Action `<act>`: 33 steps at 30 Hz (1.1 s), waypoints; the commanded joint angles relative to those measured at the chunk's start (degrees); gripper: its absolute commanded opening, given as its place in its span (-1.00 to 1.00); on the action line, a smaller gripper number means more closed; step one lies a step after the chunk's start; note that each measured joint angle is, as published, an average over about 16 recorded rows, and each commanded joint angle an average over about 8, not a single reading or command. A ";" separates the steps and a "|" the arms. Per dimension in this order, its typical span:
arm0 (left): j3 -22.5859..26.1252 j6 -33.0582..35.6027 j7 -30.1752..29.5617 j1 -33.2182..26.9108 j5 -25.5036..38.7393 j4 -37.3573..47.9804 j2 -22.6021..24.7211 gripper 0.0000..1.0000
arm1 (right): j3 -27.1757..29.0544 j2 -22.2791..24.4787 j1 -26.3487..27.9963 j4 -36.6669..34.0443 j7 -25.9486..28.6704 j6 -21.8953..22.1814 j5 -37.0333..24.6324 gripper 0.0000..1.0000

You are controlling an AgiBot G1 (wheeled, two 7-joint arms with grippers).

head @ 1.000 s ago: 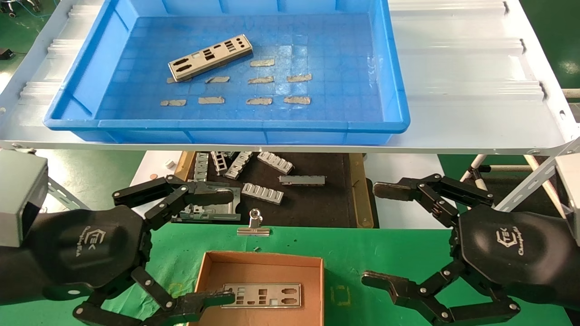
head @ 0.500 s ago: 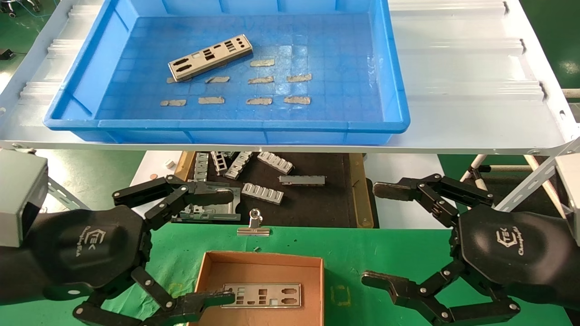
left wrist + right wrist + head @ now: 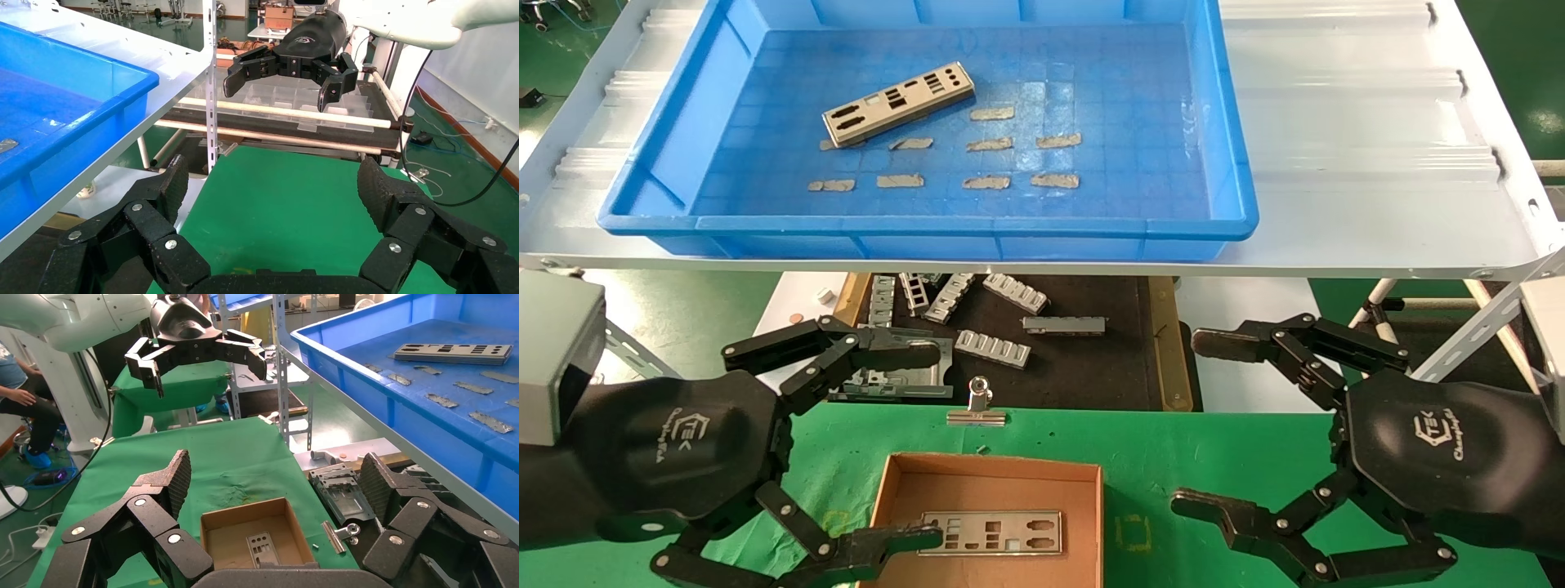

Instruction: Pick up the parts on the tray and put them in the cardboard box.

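Both of our grippers hang low over the green table, fingers spread wide and holding nothing: our left gripper (image 3: 932, 441) sits at the left, its lower fingertip over the left edge of the cardboard box (image 3: 993, 472), and our right gripper (image 3: 1201, 423) sits at the right, apart from the box.

We count two silver plates. One plate in the box (image 3: 991, 532) lies flat on the cardboard floor, lengthwise across it, near the front. The other plate in the tray (image 3: 898, 104) lies flat on the grid floor of the blue tray (image 3: 928, 227), in the left half toward the back, turned at a slant. From the right wrist view we see the same plate (image 3: 453, 353) resting in the tray, and the box (image 3: 235, 517) with its one plate (image 3: 263, 548) below on the green cloth.

Around the tray plate we count nine tan tape scraps (image 3: 986, 183) stuck to the tray floor in three rough rows. The tray rests on a white shelf (image 3: 1361, 163) above the table.

Below the shelf, a black mat (image 3: 1083, 367) with a wooden rim carries about six grey ribbed brackets (image 3: 992, 348), and a grey metal frame (image 3: 891, 384) partly hidden behind our left gripper. One binder clip (image 3: 977, 407) stands at the back edge of the green table (image 3: 1173, 449), just beyond the box.
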 commanded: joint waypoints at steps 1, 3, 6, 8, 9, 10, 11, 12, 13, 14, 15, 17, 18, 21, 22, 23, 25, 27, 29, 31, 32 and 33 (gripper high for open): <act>0.00 0.00 0.00 0.00 0.00 0.00 0.00 1.00 | 0.00 0.00 0.00 0.00 0.00 0.00 0.00 1.00; 0.00 0.00 0.00 0.00 0.00 0.00 0.00 1.00 | 0.00 0.00 0.00 0.00 0.00 0.00 0.00 1.00; 0.00 0.00 0.00 0.00 0.00 0.00 0.00 1.00 | 0.00 0.00 0.00 0.00 0.00 0.00 0.00 1.00; 0.00 0.00 0.00 0.00 0.00 0.00 0.00 1.00 | 0.00 0.00 0.00 0.00 0.00 0.00 0.00 1.00; 0.00 0.00 0.00 0.00 0.00 0.00 0.00 1.00 | 0.00 0.00 0.00 0.00 0.00 0.00 0.00 1.00; 0.00 0.00 0.00 0.00 0.00 0.00 0.00 1.00 | 0.00 0.00 0.00 0.00 0.00 0.00 0.00 1.00; 0.00 0.00 0.00 0.00 0.00 0.00 0.00 1.00 | 0.00 0.00 0.00 0.00 0.00 0.00 0.00 1.00; 0.00 0.00 0.00 0.00 0.00 0.00 0.00 1.00 | 0.00 0.00 0.00 0.00 0.00 0.00 0.00 1.00; 0.00 0.00 0.00 0.00 0.00 0.00 0.00 1.00 | 0.00 0.00 0.00 0.00 0.00 0.00 0.00 1.00; 0.00 0.00 0.00 0.00 0.00 0.00 0.00 1.00 | 0.00 0.00 0.00 0.00 0.00 0.00 0.00 1.00; 0.00 0.00 0.00 0.00 0.00 0.00 0.00 1.00 | 0.00 0.00 0.00 0.00 0.00 0.00 0.00 1.00; 0.00 0.00 0.00 0.00 0.00 0.00 0.00 1.00 | 0.00 0.00 0.00 0.00 0.00 0.00 0.00 1.00; 0.00 0.00 0.00 0.00 0.00 0.00 0.00 1.00 | 0.00 0.00 0.00 0.00 0.00 0.00 0.00 1.00; 0.00 0.00 0.00 0.00 0.00 0.00 0.00 1.00 | 0.00 0.00 0.00 0.00 0.00 0.00 0.00 1.00; 0.00 0.00 0.00 0.00 0.00 0.00 0.00 1.00 | 0.00 0.00 0.00 0.00 0.00 0.00 0.00 1.00; 0.00 0.00 0.00 0.00 0.00 0.00 0.00 1.00 | 0.00 0.00 0.00 0.00 0.00 0.00 0.00 1.00; 0.00 0.00 0.00 0.00 0.00 0.00 0.00 1.00 | 0.00 0.00 0.00 0.00 0.00 0.00 0.00 1.00; 0.00 0.00 0.00 0.00 0.00 0.00 0.00 1.00 | 0.00 0.00 0.00 0.00 0.00 0.00 0.00 1.00; 0.00 0.00 0.00 0.00 0.00 0.00 0.00 1.00 | 0.00 0.00 0.00 0.00 0.00 0.00 0.00 1.00; 0.00 0.00 0.00 0.00 0.00 0.00 0.00 1.00 | 0.00 0.00 0.00 0.00 0.00 0.00 0.00 1.00; 0.00 0.00 0.00 0.00 0.00 0.00 0.00 1.00 | 0.00 0.00 0.00 0.00 0.00 0.00 0.00 1.00; 0.00 0.00 0.00 0.00 0.00 0.00 0.00 1.00 | 0.00 0.00 0.00 0.00 0.00 0.00 0.00 1.00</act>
